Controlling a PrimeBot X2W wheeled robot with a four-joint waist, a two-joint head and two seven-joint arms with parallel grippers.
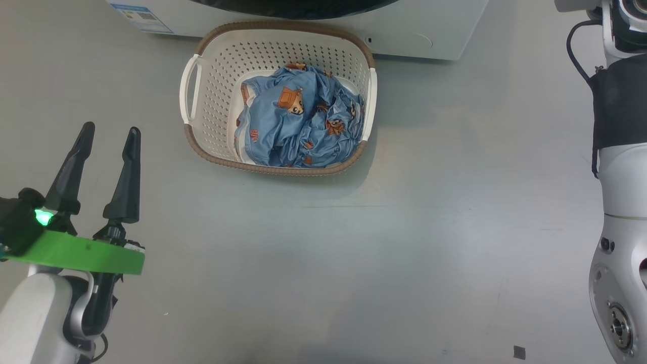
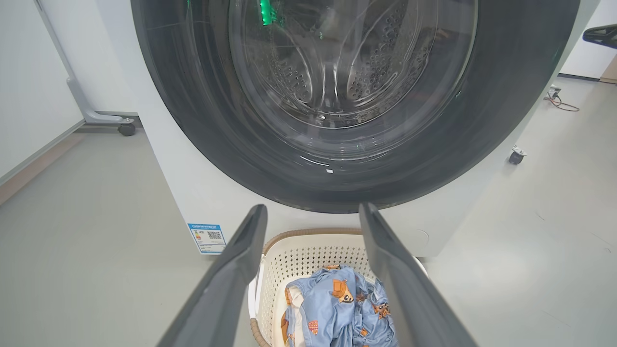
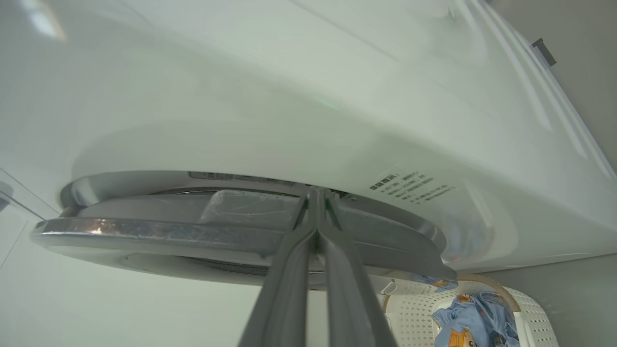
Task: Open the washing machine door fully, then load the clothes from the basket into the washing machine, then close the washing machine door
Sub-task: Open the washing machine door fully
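Observation:
The cream basket [image 1: 217,101] stands on the floor just before the white washing machine [image 1: 404,30], holding the light blue clothes [image 1: 298,121]. The door's black rim [image 1: 293,7] shows at the top edge. My left gripper [image 1: 111,129] hangs open and empty at the lower left, well clear of the basket. The left wrist view faces the door [image 2: 193,120], with the steel drum behind its glass and the basket [image 2: 308,250] and clothes [image 2: 332,303] below the open left gripper [image 2: 313,208]. My right gripper [image 3: 315,193] is shut, its tips in the gap between the door edge [image 3: 144,231] and the machine front [image 3: 289,72].
My right arm [image 1: 621,177] rises along the right edge. A blue sticker [image 2: 207,237] sits low on the machine. A wheeled stand [image 2: 96,115] is at the left wall; a caster [image 2: 516,155] and a cable [image 2: 559,101] lie to the right. Bare grey floor surrounds the basket.

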